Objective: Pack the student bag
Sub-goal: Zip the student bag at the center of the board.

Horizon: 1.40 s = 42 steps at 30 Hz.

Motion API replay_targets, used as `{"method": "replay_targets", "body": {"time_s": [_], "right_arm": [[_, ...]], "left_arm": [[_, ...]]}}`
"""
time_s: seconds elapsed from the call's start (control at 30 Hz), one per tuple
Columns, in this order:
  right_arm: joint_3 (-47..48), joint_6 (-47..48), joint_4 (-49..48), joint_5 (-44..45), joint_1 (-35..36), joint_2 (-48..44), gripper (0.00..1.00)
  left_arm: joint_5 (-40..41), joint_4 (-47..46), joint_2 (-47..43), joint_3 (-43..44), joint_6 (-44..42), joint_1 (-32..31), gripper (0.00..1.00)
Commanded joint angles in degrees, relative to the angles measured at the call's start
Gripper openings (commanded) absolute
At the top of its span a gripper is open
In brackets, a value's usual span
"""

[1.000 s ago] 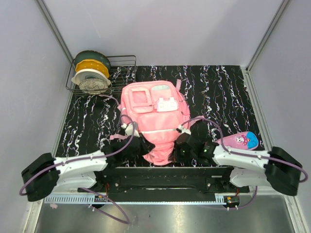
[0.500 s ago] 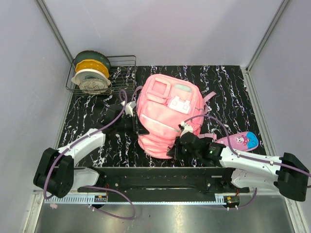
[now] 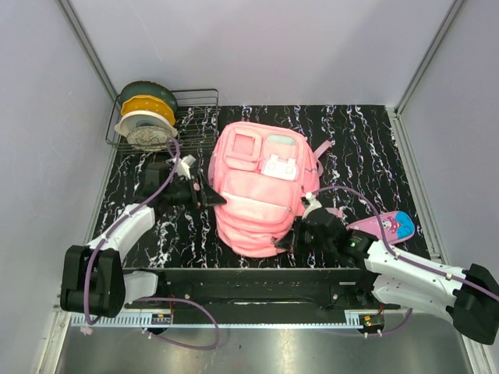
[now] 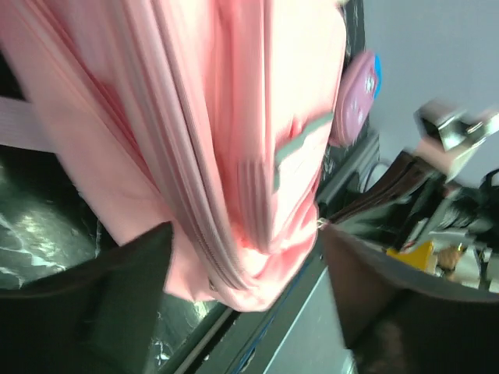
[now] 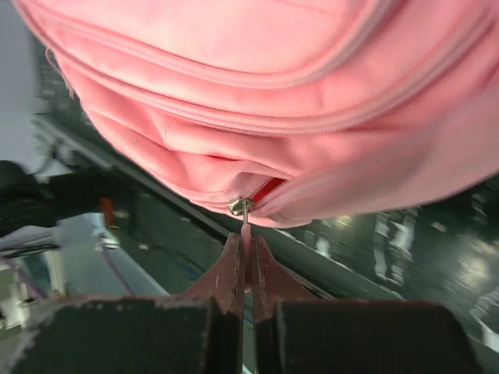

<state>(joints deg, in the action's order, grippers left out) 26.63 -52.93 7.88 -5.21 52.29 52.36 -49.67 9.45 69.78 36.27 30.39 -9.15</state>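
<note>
The student bag point(image 3: 257, 187), a large pink backpack, lies front-up in the middle of the black marbled table. My left gripper point(image 3: 212, 196) stands open just off the bag's left side. In the left wrist view its dark fingers point(image 4: 101, 304) are wide apart, with the bag's point(image 4: 195, 132) zippered edge ahead of them and untouched. My right gripper point(image 3: 290, 238) is at the bag's near right corner. In the right wrist view it point(image 5: 246, 243) is shut on the pink zipper pull point(image 5: 246, 231) below the metal slider point(image 5: 239, 206). The zip gapes a little there, showing red inside.
A wire dish rack with several plates and bowls stands at the back left. A small pink-purple pencil case point(image 3: 382, 226) lies right of the bag, above my right arm. A black rail point(image 3: 265, 280) runs along the table's near edge.
My left gripper has opened, let go of the bag and drawn back to the left. The bag has turned and shifted slightly. The right gripper has kept its hold on the zipper pull.
</note>
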Motion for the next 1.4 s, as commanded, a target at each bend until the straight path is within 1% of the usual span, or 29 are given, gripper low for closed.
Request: {"method": "replay_targets", "body": {"time_s": [0.0,0.1,0.17,0.23,0.33,0.37,0.4,0.43,0.47,0.5,0.53,0.57,0.6,0.67,0.7,0.77,0.8,0.9,0.93,0.97,1.03,1.07,1.1,1.13,1.17,1.2,1.23,1.3,1.37], "right_arm": [[-2.6,1.9,10.0,-1.2,-1.3,-0.2,0.0],[-1.2,2.8,6.9,-5.0,-1.3,2.7,0.0],[-0.5,3.3,5.8,-5.4,-1.2,6.4,0.0],[-0.4,3.4,4.8,-5.2,-1.2,9.0,0.0],[0.8,3.3,1.5,-5.4,-1.2,10.6,0.0],[1.3,3.2,0.7,-5.1,-1.2,10.8,0.0],[1.8,3.1,0.4,-4.7,-1.1,11.1,0.0],[2.9,3.2,0.4,-4.2,-1.2,11.6,0.0],[3.5,2.9,-0.2,-3.8,-1.2,11.9,0.0],[4.0,2.8,-0.7,-3.8,-1.2,12.2,0.0],[5.1,2.8,-1.1,-3.8,-1.2,13.2,0.0],[5.5,2.4,-2.1,-3.9,-1.1,13.6,0.0],[5.9,2.4,-2.3,-3.8,-1.1,14.0,0.0],[6.9,2.5,-2.6,-3.1,-1.1,14.6,0.0],[7.2,2.6,-2.6,-2.8,-1.1,14.7,0.0],[7.6,2.4,-2.6,-2.2,-1.1,14.5,0.0],[7.6,2.2,-2.7,-2.0,-1.2,14.4,0.0],[7.1,1.4,-2.7,-1.8,-1.2,13.5,0.0],[6.7,1.3,-2.7,-1.9,-1.1,12.9,0.0],[6.5,1.2,-2.7,-1.9,-1.1,12.5,0.0],[6.0,1.7,-2.8,-2.2,-1.2,11.4,0.0],[5.8,2.2,-2.9,-3.0,-1.2,11.0,0.0],[5.6,2.7,-3.0,-3.9,-1.1,10.3,0.0],[5.3,3.6,-3.0,-4.8,-1.2,10.0,0.0],[5.1,4.1,-3.0,-7.1,-1.1,9.7,0.0],[4.7,4.5,-3.0,-8.4,-1.2,9.4,0.0],[3.7,4.8,-2.5,-9.7,-1.1,8.6,0.0],[2.0,4.4,-1.9,-12.8,-1.1,6.5,0.0],[0.0,3.9,1.7,-13.2,-1.1,4.9,0.0]], "left_arm": [[1.0,-8.8,-3.2,0.2,1.2,3.6,0.99],[4.3,-6.4,-8.1,-1.2,2.3,3.6,0.99],[6.2,-5.4,-13.1,-1.8,3.6,2.8,0.99],[10.8,-3.0,-16.8,-2.1,5.1,1.2,0.99],[19.4,0.4,-24.2,-4.2,10.6,-5.1,0.99],[21.6,0.4,-28.8,-6.9,12.9,-8.9,0.99],[27.3,0.5,-31.3,-8.6,18.1,-11.1,0.99],[30.0,0.5,-33.5,-10.2,20.7,-13.3,0.99],[32.6,0.4,-36.2,-13.6,23.5,-17.5,0.99],[37.2,0.1,-39.6,-15.1,28.5,-19.9,0.99],[39.9,0.0,-41.1,-16.1,30.4,-22.4,0.99],[42.6,0.4,-41.7,-17.8,32.2,-27.4,0.99],[47.2,0.0,-42.0,-18.5,35.2,-29.9,0.99],[52.1,1.1,-41.2,-18.7,36.5,-36.3,0.99],[56.0,1.4,-40.5,-18.7,38.1,-38.0,0.99],[59.1,1.2,-38.4,-18.5,39.0,-42.1,0.99],[61.5,1.2,-38.0,-18.5,40.3,-43.1,0.99],[64.5,-1.6,-36.2,-19.7,42.6,-46.2,0.99],[64.5,-3.0,-35.2,-20.3,43.2,-46.6,0.99],[64.3,-7.0,-32.7,-21.3,43.4,-46.9,0.99],[63.2,-12.2,-29.3,-21.9,42.8,-47.5,0.79],[63.2,-15.5,-25.3,-21.7,42.1,-47.9,0.67],[63.3,-16.8,-23.5,-21.7,42.1,-47.9,0.39],[63.0,-18.3,-22.2,-21.8,42.2,-47.9,0.3],[63.0,-22.5,-20.8,-22.5,41.9,-47.9,0.23],[63.1,-24.0,-19.4,-22.6,41.9,-47.8,0.17],[63.2,-24.8,-18.8,-22.6,41.9,-47.7,0.01],[63.4,-24.3,-18.6,-21.9,40.9,-47.2,0.0],[63.2,-23.7,-19.7,-22.6,40.1,-45.3,0.0]]}}
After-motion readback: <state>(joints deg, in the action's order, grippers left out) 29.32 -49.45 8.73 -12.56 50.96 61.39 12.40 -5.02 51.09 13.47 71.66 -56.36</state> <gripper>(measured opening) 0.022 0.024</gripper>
